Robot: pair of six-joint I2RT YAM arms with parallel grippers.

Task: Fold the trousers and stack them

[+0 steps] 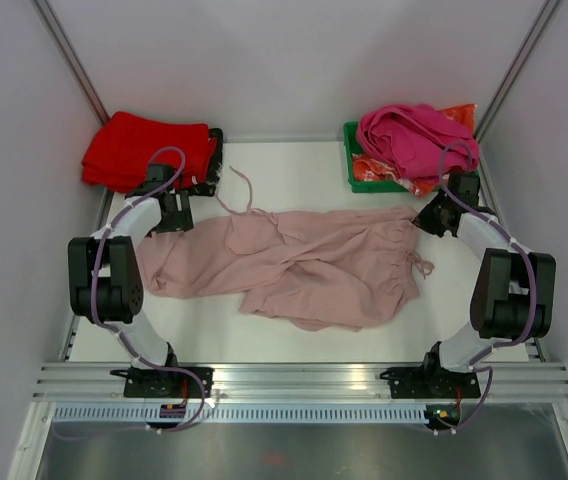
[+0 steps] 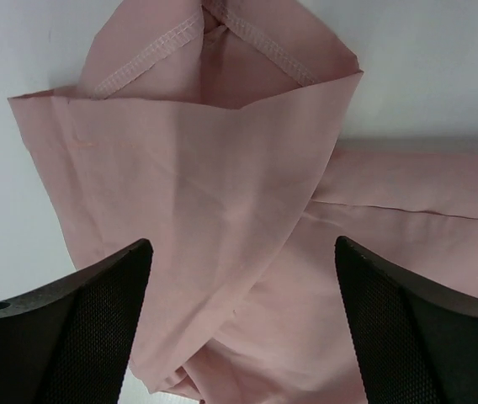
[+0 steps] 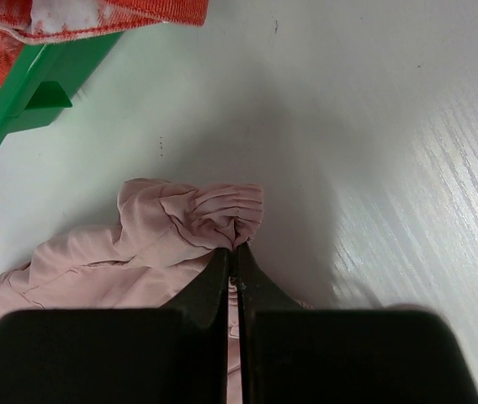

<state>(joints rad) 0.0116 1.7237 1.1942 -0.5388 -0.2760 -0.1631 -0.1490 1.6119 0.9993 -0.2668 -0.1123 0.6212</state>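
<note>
1. Step in hand, by the look of it: straightening the trousers ahead of a first fold. Spread crumpled across the middle of the table, with leg ends to the left, gathered waistband to the right, and one drawstring cord trailing toward the far side.
2. Hold the right-hand pinch on the waistband firm, as an anchor. Pull only gently rightward, to avoid bunching such thin cloth.
3. Lower the left gripper squarely onto the open leg hem. Take both layers close to the stitched edge, not the loose fold beside it.
4. Draw the two ends apart to ease out the twist at the overlap of the legs in the middle.
5. Mind the cord, likely to snag or get dragged under a fold.
6. Steer clear of the red folded garments at the far left.
7. Left gripper: spread wide over the leg hem, nothing between the fingers. Touching the cloth or just above it, impossible to tell.
8. Right gripper: clamped fully together, with a pucker of waistband nipped at the tips, not far from the green bin.
</note>
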